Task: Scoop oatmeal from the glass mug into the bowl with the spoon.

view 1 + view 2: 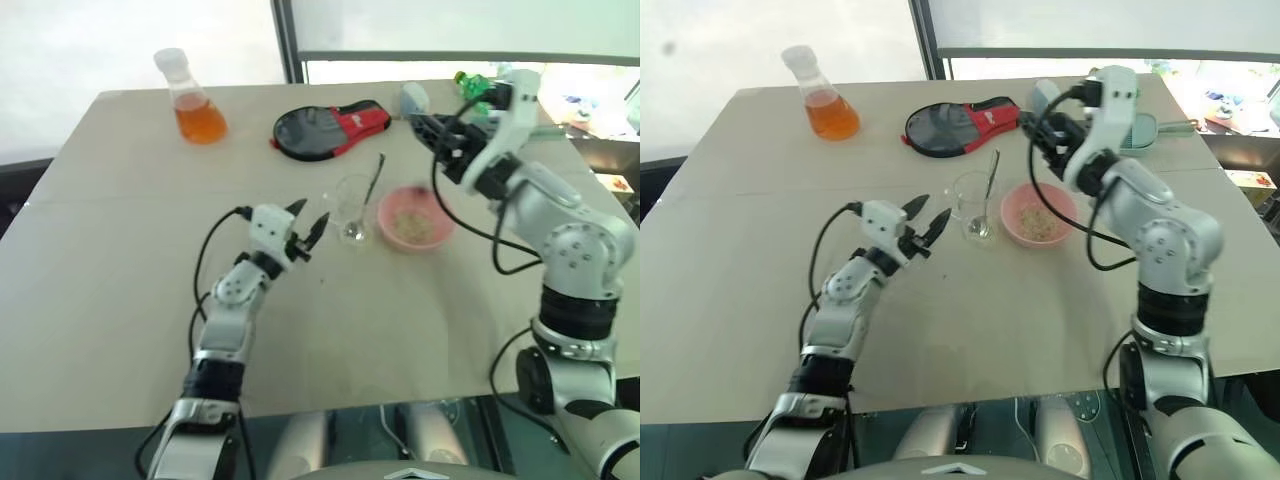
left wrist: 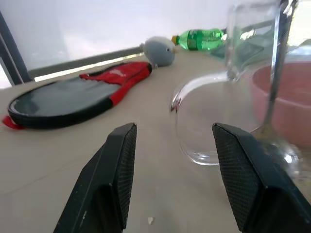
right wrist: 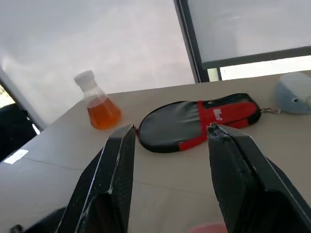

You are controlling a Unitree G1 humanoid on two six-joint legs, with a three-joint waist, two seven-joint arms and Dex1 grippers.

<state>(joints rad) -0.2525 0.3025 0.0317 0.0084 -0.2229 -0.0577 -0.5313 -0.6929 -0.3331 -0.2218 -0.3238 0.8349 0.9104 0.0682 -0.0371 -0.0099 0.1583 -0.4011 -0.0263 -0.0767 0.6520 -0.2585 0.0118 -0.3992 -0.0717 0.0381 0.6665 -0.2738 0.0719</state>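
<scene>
left claw (image 1: pixel 308 232) open, empty, just beside glass mug (image 1: pixel 352 206) holding the spoon (image 1: pixel 366 196).

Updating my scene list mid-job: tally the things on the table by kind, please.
Glassware: 2, glass mug, flask
Bowl: 1
Spoon: 1
Paddle case: 1
Green bottle: 1
Grey round object: 1
Teal dustpan-like item: 1
Total: 8

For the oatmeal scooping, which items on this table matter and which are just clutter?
Job items:
glass mug
spoon, standing in the mug
pink bowl
oatmeal, in the bowl

Lying about:
flask of orange liquid
black and red paddle case
green bottle
teal dustpan-like item
</scene>
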